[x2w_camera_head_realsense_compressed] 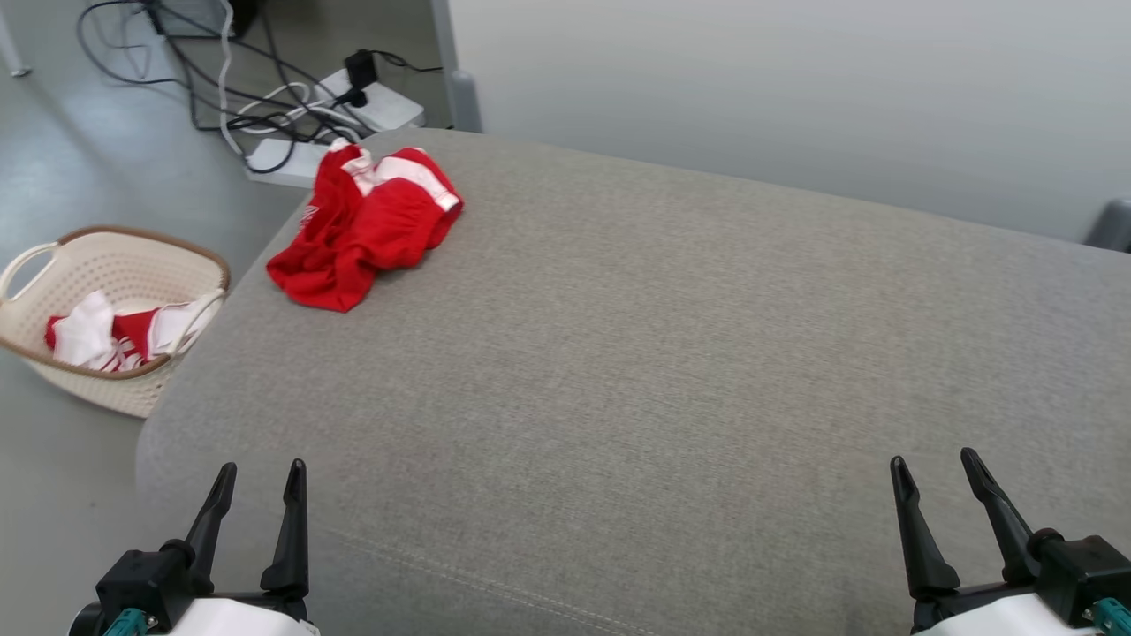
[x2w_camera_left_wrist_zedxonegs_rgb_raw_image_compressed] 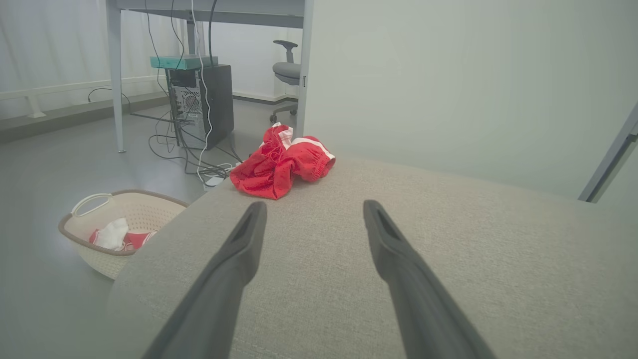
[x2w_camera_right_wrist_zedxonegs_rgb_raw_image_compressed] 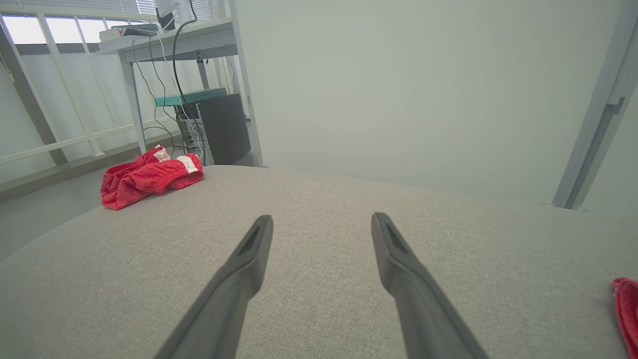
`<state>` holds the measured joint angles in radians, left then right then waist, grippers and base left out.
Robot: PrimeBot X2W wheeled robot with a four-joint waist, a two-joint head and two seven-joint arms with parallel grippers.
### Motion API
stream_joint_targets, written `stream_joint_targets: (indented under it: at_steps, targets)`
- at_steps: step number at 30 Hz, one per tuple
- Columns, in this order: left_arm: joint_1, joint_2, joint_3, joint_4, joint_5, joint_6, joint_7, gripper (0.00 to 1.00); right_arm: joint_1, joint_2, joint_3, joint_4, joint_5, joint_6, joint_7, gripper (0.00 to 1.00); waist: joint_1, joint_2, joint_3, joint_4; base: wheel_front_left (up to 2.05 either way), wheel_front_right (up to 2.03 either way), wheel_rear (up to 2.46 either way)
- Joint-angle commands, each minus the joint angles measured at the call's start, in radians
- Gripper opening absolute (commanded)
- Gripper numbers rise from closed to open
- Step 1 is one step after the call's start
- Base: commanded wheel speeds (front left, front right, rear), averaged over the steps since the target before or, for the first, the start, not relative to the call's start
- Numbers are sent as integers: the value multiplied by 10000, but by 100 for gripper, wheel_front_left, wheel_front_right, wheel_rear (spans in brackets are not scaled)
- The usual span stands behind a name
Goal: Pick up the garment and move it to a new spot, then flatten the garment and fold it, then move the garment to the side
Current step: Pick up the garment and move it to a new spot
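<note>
A crumpled red garment (x2w_camera_head_realsense_compressed: 367, 225) with white trim lies near the far left corner of the grey cushioned surface (x2w_camera_head_realsense_compressed: 636, 353). The same garment (x2w_camera_left_wrist_zedxonegs_rgb_raw_image_compressed: 279, 164) sits well ahead of my left fingers, and from the right wrist the garment (x2w_camera_right_wrist_zedxonegs_rgb_raw_image_compressed: 147, 178) is far off to the left. My left gripper (x2w_camera_head_realsense_compressed: 263, 473) hovers open at the near left edge, empty. My right gripper (x2w_camera_head_realsense_compressed: 935, 464) is open and empty at the near right. In the wrist views the left gripper (x2w_camera_left_wrist_zedxonegs_rgb_raw_image_compressed: 314, 209) and the right gripper (x2w_camera_right_wrist_zedxonegs_rgb_raw_image_compressed: 321, 222) hang just above bare fabric.
A beige laundry basket (x2w_camera_head_realsense_compressed: 106, 309) holding red and white clothes stands on the floor left of the cushion. Cables and power strips (x2w_camera_head_realsense_compressed: 292, 106) lie on the floor beyond the far left corner. A pale wall (x2w_camera_head_realsense_compressed: 795, 88) runs behind. Another red cloth (x2w_camera_right_wrist_zedxonegs_rgb_raw_image_compressed: 627, 309) peeks in at the right edge.
</note>
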<state>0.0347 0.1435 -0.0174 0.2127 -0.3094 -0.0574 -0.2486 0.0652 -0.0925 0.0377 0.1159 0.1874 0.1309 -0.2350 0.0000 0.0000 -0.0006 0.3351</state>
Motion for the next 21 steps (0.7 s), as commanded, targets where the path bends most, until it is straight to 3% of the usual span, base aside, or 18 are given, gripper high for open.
stream_joint_targets:
  at_steps: [1, 21]
  targets:
    - [-381, 110, 365, -185, -32, 10, -131, 100, -407, -119, 184, -254, 61, -2, 9, 100, 0, 0, 17, 284, 0, 0, 0]
    - [-1059, 47, 481, -572, 139, -173, -131, 100, -444, -140, 403, -231, 171, -2, -15, 100, 0, 0, 83, 384, 0, 0, 0]
